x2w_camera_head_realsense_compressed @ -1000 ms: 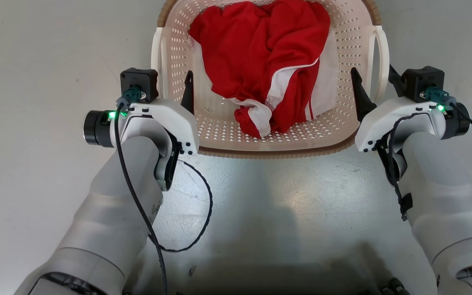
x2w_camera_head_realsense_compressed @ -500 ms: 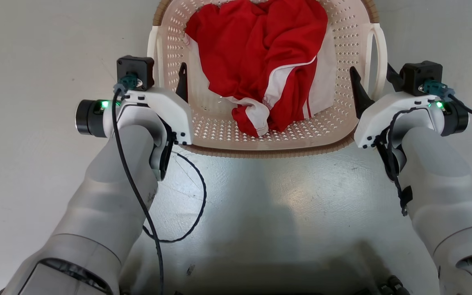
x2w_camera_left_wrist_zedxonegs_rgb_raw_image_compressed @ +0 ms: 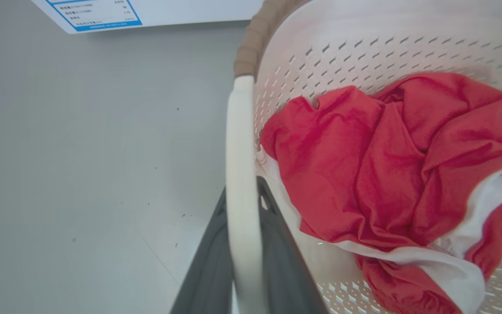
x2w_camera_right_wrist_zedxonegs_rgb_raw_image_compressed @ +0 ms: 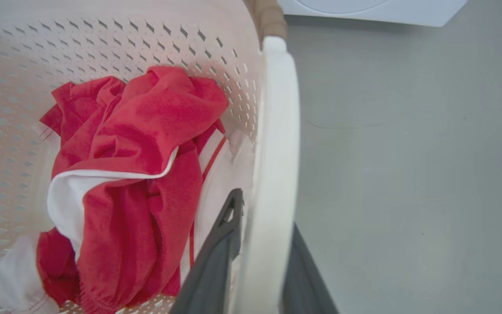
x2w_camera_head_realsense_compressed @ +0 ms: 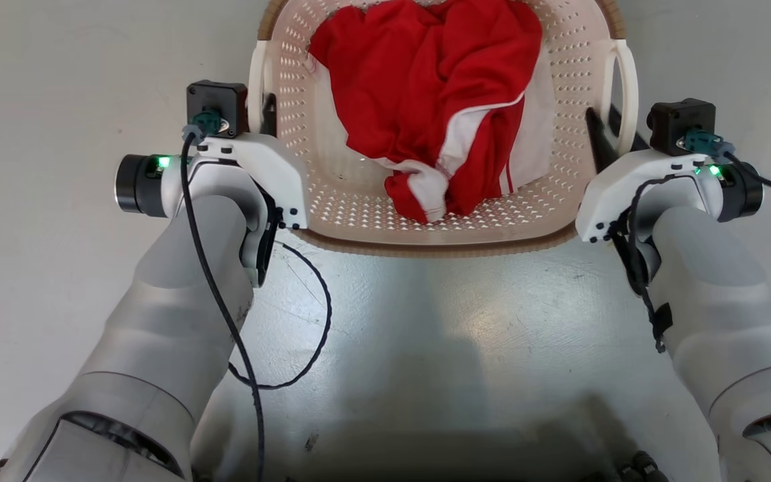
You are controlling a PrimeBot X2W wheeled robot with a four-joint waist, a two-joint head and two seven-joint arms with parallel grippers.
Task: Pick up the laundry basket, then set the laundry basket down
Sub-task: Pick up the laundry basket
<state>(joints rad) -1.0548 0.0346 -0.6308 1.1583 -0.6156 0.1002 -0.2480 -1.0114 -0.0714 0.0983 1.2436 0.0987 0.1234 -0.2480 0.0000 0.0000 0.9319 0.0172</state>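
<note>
We take this for a laundry room: a basket (x2w_camera_head_realsense_compressed: 439, 249) of red and white clothes (x2w_camera_head_realsense_compressed: 425, 94) over a smooth grey floor (x2w_camera_head_realsense_compressed: 57, 80), a white machine (x2w_camera_right_wrist_zedxonegs_rgb_raw_image_compressed: 364, 9) close by, and a blue-edged label (x2w_camera_left_wrist_zedxonegs_rgb_raw_image_compressed: 96, 13) on a white panel

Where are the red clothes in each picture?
Head view: the red clothes lie top middle, inside the laundry basket.
Left wrist view: right half.
Right wrist view: left half.
Shared landmark: the basket's cream wall of little holes, around the clothes in all three.
</note>
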